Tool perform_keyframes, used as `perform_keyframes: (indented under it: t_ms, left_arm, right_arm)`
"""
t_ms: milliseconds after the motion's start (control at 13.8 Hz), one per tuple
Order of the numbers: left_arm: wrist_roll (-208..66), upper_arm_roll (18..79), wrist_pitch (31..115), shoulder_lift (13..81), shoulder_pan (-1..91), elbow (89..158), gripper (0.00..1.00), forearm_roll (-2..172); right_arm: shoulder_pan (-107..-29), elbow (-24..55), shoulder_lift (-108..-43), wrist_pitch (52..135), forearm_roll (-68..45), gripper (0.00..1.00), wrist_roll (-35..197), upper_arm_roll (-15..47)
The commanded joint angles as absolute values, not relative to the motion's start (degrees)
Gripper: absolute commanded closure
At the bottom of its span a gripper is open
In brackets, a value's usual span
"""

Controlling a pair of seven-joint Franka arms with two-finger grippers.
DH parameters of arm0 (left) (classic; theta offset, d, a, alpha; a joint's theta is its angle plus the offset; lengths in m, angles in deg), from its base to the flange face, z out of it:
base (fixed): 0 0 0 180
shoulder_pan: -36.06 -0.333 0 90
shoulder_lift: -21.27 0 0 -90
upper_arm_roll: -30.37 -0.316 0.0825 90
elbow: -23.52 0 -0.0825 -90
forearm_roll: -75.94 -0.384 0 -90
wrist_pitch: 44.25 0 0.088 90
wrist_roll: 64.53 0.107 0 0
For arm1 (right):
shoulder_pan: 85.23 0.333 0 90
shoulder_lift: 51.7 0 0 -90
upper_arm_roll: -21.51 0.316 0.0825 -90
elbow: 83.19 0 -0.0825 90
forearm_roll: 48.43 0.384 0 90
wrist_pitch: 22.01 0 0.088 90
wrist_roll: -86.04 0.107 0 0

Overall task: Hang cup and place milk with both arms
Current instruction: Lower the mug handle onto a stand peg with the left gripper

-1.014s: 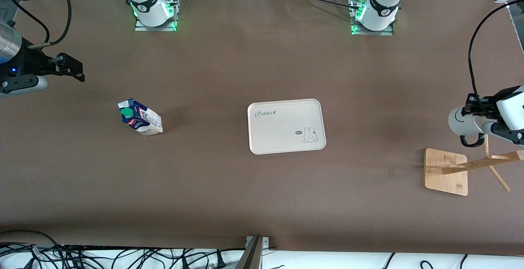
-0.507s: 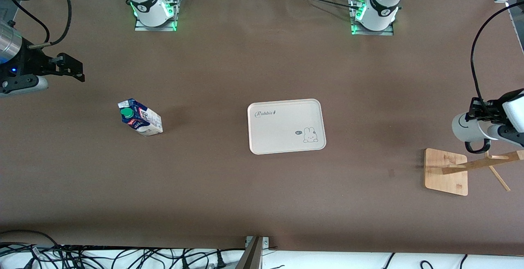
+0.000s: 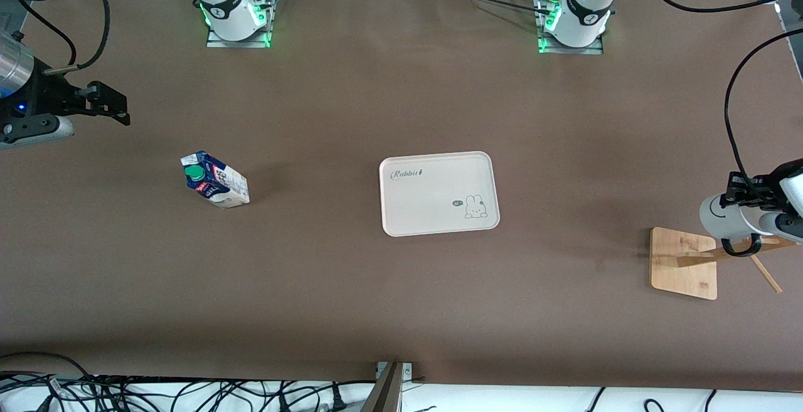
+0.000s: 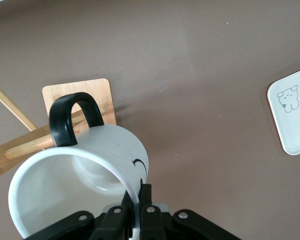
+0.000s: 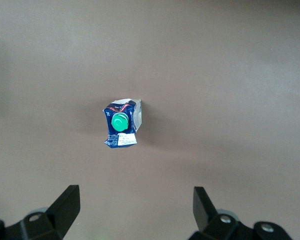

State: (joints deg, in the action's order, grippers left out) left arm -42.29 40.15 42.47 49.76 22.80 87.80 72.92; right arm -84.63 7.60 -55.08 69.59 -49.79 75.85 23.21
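Observation:
My left gripper (image 3: 748, 197) (image 4: 139, 194) is shut on the rim of the white cup (image 3: 721, 216) (image 4: 102, 150). It holds the cup tilted above the wooden rack (image 3: 682, 263) (image 4: 92, 94). The cup's black handle (image 3: 740, 246) (image 4: 70, 116) overlaps a slanted peg (image 3: 709, 255) of the rack; I cannot tell whether the peg passes through it. The milk (image 3: 216, 185) (image 5: 121, 125) stands on the table toward the right arm's end. My right gripper (image 3: 111, 108) (image 5: 135, 200) hangs open and empty in the air, apart from the milk.
A cream tray (image 3: 408, 224) (image 4: 296, 125) with a rabbit drawing lies mid-table between the milk and the rack. The rack's thin sticks (image 3: 765, 274) poke out toward the table's edge. Cables lie along the front edge of the table.
My left gripper has carried the cup down toward the rack, bringing the handle onto the slanted peg. The right arm and the milk have not moved.

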Motion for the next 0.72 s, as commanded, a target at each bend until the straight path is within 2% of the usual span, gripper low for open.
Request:
perform_keyframes:
  t_ms: [0, 362, 435, 507, 580, 652]
  left_arm:
    - [-41.2, 40.1, 42.8, 50.6, 21.7, 85.4, 1.00, 73.8]
    - [-41.2, 40.1, 42.6, 51.4, 18.9, 86.3, 1.00, 73.5]
    - [-41.2, 40.1, 42.6, 51.5, 18.7, 86.3, 0.77, 73.3]
    - [-41.3, 40.1, 42.5, 51.4, 18.8, 86.3, 0.08, 73.2]
    - [-41.3, 40.1, 42.2, 51.2, 18.8, 86.3, 0.00, 73.2]
    - [-41.3, 40.1, 42.1, 51.1, 19.1, 86.3, 0.00, 73.1]
  right_arm:
    - [-86.1, 7.7, -54.7, 69.8, -48.8, 0.00, 75.2, 24.4]
    - [-86.1, 7.7, -54.7, 69.8, -48.8, 0.00, 75.2, 24.4]
    - [-86.1, 7.7, -54.7, 69.7, -48.8, 0.00, 75.2, 24.4]
    - [-86.1, 7.7, -54.7, 69.8, -48.8, 0.00, 75.2, 24.4]
    - [-86.1, 7.7, -54.7, 69.8, -48.8, 0.00, 75.2, 24.4]
    - [-86.1, 7.7, -54.7, 69.8, -48.8, 0.00, 75.2, 24.4]
